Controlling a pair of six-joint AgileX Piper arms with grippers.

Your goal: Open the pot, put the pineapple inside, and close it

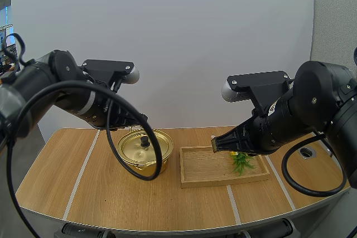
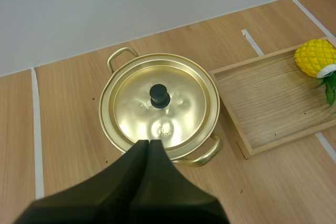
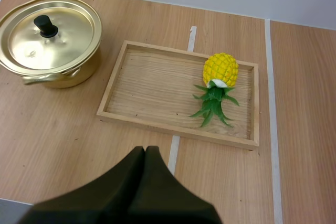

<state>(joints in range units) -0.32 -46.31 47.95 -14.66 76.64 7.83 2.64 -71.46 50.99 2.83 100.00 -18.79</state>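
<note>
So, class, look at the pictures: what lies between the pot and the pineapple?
From the pot: a narrow strip of bare table, then the rim and bare floor of the wooden tray, where the pineapple lies. The right wrist view shows it.

Bright, even light — soft glare on lid.

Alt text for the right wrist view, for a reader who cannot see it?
A pineapple lies on its side in a wooden tray, leaves toward the shut right jaws. A gold pot with its lid on stands beside the tray.
</note>
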